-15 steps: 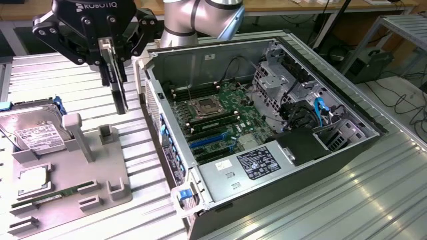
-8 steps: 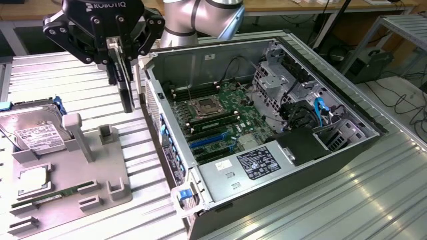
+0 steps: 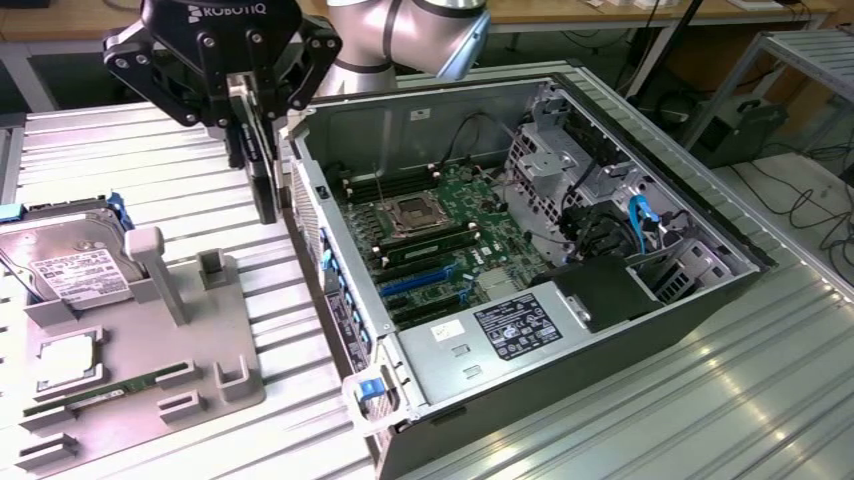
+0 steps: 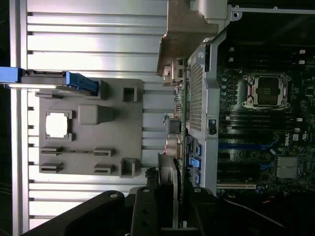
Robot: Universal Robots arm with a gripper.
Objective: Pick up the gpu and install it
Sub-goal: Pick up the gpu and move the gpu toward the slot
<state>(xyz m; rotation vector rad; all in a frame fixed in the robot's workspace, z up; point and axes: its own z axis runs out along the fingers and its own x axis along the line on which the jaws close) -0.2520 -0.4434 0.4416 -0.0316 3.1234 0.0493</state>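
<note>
1. The black two-fingered end effector (image 3: 254, 112) sits high at the exterior view's left, with its fingers pressed in from both sides and pinching the gpu (image 3: 264, 175), a thin flat black rectangular card.
2. The gpu hangs straight down from the end effector, upright and edge-on, its upper part caught between the fingers and its lower part free in the air.
3. The card is lifted off everything. Below it lies the strip of ribbed aluminium counter (image 3: 667, 420) between the flat grey plastic fixture tray (image 3: 187, 340) and the open dark metal computer case (image 3: 694, 290).
4. The gpu is just outside the case, close beside its perforated rear wall — not over the green motherboard (image 3: 454, 230) and well apart from the blue expansion slots (image 3: 414, 285).
5. In the wrist view the card's pale edge runs up from between the fingers, alongside that same perforated wall.
6. On the fixture tray rest a silver hard drive with a white label (image 3: 67, 265), a square silver processor chip (image 3: 67, 360) and a narrow green memory stick (image 3: 100, 395) — all well apart from the end effector.
</note>
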